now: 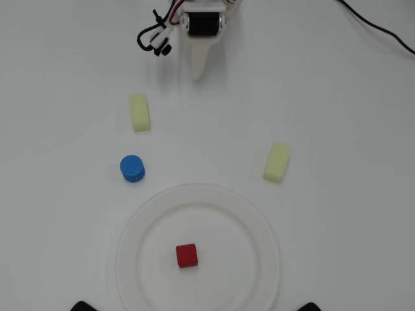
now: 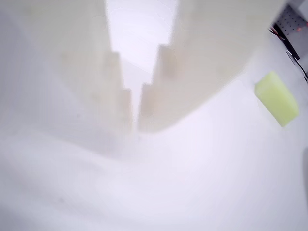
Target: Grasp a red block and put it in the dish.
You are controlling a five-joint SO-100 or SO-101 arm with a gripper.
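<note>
A white table seen from overhead. Near the bottom centre sits the dish, a large round white plate with a ribbed rim, its lower edge cut off by the frame. The red block, a small cube, lies inside the dish on its flat middle, slightly left of and below centre, touching nothing else.

Above and left of the dish, just off its rim, stands a blue cylinder. Higher on the left lies a pale yellow block, set nearly upright in the view. A second yellow block lies to the right, above the dish's right side, tilted slightly. All three are apart from the dish and from each other.

At the top centre is the arm, with the white tool pointing down the picture toward the dish, well apart from the red block and holding nothing. Black cables trail beside it and across the top right corner.

In the wrist view, the tool fills the upper frame, blurred; its two fingers are pressed nearly together at the tips with only a thin gap, empty. A yellow block shows at the right on the table.
</note>
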